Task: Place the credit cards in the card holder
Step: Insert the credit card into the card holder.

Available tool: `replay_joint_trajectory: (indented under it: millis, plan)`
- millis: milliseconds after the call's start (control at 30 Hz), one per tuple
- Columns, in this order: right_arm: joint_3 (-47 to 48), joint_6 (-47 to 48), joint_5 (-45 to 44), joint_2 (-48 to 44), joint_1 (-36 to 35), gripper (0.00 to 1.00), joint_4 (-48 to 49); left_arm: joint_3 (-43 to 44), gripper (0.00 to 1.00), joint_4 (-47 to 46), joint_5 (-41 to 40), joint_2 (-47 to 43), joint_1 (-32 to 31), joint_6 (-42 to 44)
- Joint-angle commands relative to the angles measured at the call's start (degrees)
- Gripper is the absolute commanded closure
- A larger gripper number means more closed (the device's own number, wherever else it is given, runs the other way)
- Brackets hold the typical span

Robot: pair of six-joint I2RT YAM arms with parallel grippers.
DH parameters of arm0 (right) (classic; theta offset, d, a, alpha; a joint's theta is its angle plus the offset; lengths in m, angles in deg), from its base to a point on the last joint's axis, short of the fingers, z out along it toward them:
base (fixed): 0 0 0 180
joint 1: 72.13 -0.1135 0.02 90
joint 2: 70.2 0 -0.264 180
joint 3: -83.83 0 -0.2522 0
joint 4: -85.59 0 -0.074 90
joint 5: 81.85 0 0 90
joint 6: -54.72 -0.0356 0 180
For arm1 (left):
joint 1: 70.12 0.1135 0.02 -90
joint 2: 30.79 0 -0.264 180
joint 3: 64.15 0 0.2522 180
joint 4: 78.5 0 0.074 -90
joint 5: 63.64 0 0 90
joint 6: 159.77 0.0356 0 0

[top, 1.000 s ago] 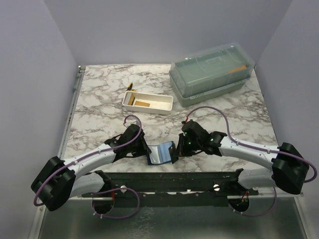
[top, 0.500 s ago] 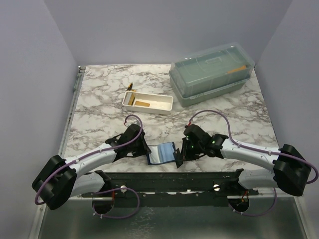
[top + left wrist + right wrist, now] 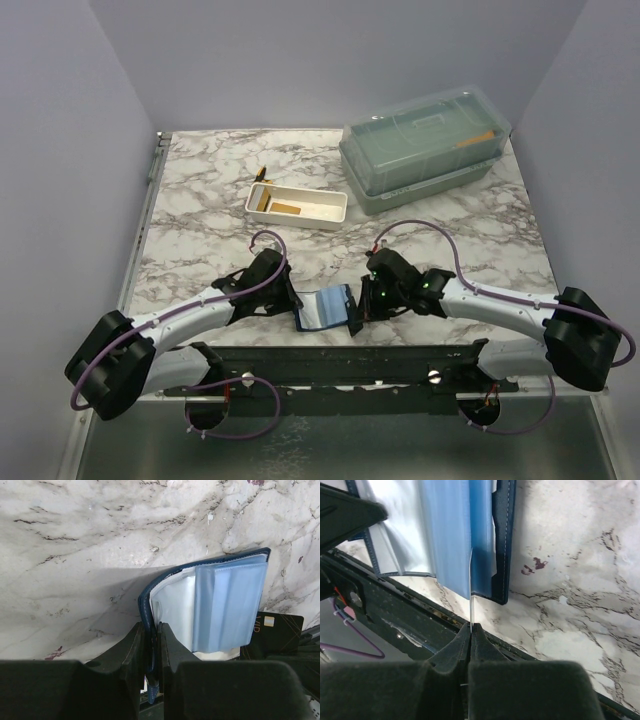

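The navy-blue card holder (image 3: pixel 325 307) lies open at the table's near edge, its grey-blue pocket faces (image 3: pixel 227 605) up. My left gripper (image 3: pixel 297 305) is shut on its left cover edge (image 3: pixel 148 615). My right gripper (image 3: pixel 358 312) is shut on a dark credit card (image 3: pixel 275 632). The right wrist view shows this card edge-on (image 3: pixel 471 597), its far end in among the pocket leaves (image 3: pixel 455 535) beside the navy cover (image 3: pixel 502 540). Two orange-tan cards (image 3: pixel 286 208) lie in the white tray (image 3: pixel 325 210).
A large translucent green lidded box (image 3: pixel 425 145) stands at the back right. A small dark and yellow object (image 3: pixel 262 174) lies behind the tray. The black base rail (image 3: pixel 350 360) runs just below the card holder.
My right gripper has moved slightly down and in along the card holder's right edge with the dark card. The left gripper and the card holder have stayed put.
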Motion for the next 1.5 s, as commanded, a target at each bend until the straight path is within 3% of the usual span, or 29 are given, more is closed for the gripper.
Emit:
replay_joint_trajectory:
  millis: [0,533,933,1000,1067,1267,1367,1467]
  plan:
    - [-0.39,1.51,2.83,0.18,-0.14,1.00,4.37,1.10,0.86,0.00,-0.38,1.17,0.39,1.23]
    - [-0.79,2.00,8.99,5.02,-0.12,1.00,16.98,3.08,0.91,-4.29,4.21,4.88,0.41,3.92]
    - [0.41,1.53,7.31,11.28,-0.12,1.00,18.25,3.31,0.90,-7.76,7.49,5.59,0.63,4.23]
    - [-0.17,1.05,6.61,11.20,-0.12,1.00,18.27,2.83,0.81,-7.51,8.25,4.54,1.23,4.28]
    - [-0.47,0.79,6.15,11.11,-0.12,1.00,18.09,2.18,0.61,-6.41,8.88,2.52,2.43,4.20]
    - [-1.10,0.39,6.27,11.48,-0.12,1.00,18.78,-0.71,0.18,-3.26,9.86,-7.27,4.88,1.51]
    - [-1.18,0.12,6.89,11.75,-0.12,1.00,19.17,-1.62,0.07,-6.41,11.35,-6.93,5.03,0.82]
    - [-1.20,-0.17,7.16,11.58,-0.12,1.00,19.18,-0.21,0.06,-8.44,13.67,-0.72,5.04,1.32]
